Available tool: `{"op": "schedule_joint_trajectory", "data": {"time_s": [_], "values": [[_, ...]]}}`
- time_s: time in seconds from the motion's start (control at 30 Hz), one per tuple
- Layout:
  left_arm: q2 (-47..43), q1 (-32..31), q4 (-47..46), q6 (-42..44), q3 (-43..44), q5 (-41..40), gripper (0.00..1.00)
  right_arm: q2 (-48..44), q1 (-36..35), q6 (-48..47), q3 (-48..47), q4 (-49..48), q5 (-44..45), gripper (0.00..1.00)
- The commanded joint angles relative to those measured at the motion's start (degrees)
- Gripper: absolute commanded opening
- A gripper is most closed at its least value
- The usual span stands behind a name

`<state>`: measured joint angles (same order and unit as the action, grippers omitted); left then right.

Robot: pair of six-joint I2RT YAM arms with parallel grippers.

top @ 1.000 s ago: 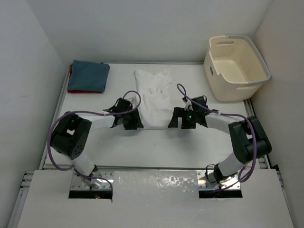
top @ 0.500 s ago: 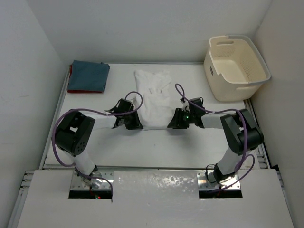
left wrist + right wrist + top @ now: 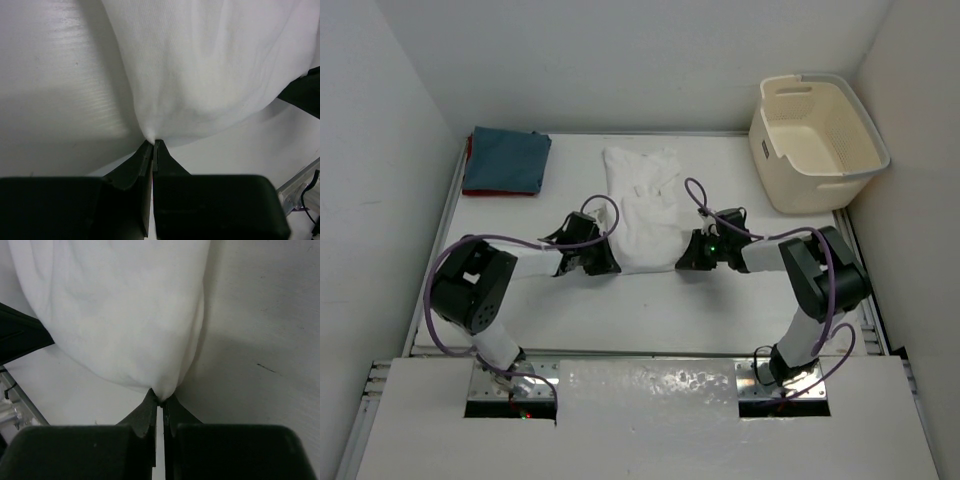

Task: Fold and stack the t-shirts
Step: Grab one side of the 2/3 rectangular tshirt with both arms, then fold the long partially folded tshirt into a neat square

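A white t-shirt [image 3: 645, 205] lies folded lengthwise in the middle of the table, reaching from the far side toward me. My left gripper [image 3: 612, 264] is shut on its near left corner; in the left wrist view the cloth [image 3: 200, 70] bunches into the pinched tips of that gripper [image 3: 154, 143]. My right gripper [image 3: 682, 259] is shut on the near right corner, where the right wrist view shows cloth [image 3: 120, 315] drawn into its tips [image 3: 161, 400]. At the far left a folded blue-grey t-shirt [image 3: 507, 158] lies on a red t-shirt [image 3: 469, 155], of which only an edge shows.
A cream perforated laundry basket [image 3: 817, 140] stands at the far right corner. Purple cables loop above both wrists. The white walls close in on the table's left, far and right sides.
Both grippers have closed on the near corners of the white t-shirt. The right arm's forearm has swung inward, and the shirt's near edge is pulled slightly taut.
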<state>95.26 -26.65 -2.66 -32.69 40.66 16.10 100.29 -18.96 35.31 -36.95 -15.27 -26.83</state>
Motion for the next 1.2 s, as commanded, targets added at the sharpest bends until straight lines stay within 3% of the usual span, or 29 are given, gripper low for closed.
{"op": "schedule_joint_trajectory", "data": {"time_s": [0.0,0.23,0.47,0.57,0.7,0.9,1.17], "values": [[-4.0,-0.8,-1.9,-0.1,-1.2,-0.5,0.0,-1.1,-0.4,-3.8,1.5,-3.1,3.2,0.0],[-11.7,-5.5,2.5,-1.4,-2.7,-0.6,0.0,-12.8,-2.4,-8.0,6.4,5.8,0.2,0.0],[-24.7,-11.7,16.3,-6.9,-4.9,-2.1,0.0,-35.6,-5.0,-8.2,9.4,26.3,1.5,0.0],[-31.7,-12.4,20.1,-8.8,-2.9,-0.7,0.0,-42.3,-5.1,-6.9,8.1,31.9,2.9,0.0],[-34.1,-12.4,25.4,-8.0,2.7,-0.4,0.0,-46.2,-5.1,-7.9,2.1,37.5,4.9,0.0],[-29.6,-12.4,31.0,-4.8,15.5,-6.9,0.0,-41.1,-4.6,-10.6,-7.0,39.8,7.7,0.0],[-20.9,-4.4,23.8,-4.6,20.7,-9.4,0.0,-29.5,-0.2,-11.9,-16.9,32.9,8.5,0.0]]}}
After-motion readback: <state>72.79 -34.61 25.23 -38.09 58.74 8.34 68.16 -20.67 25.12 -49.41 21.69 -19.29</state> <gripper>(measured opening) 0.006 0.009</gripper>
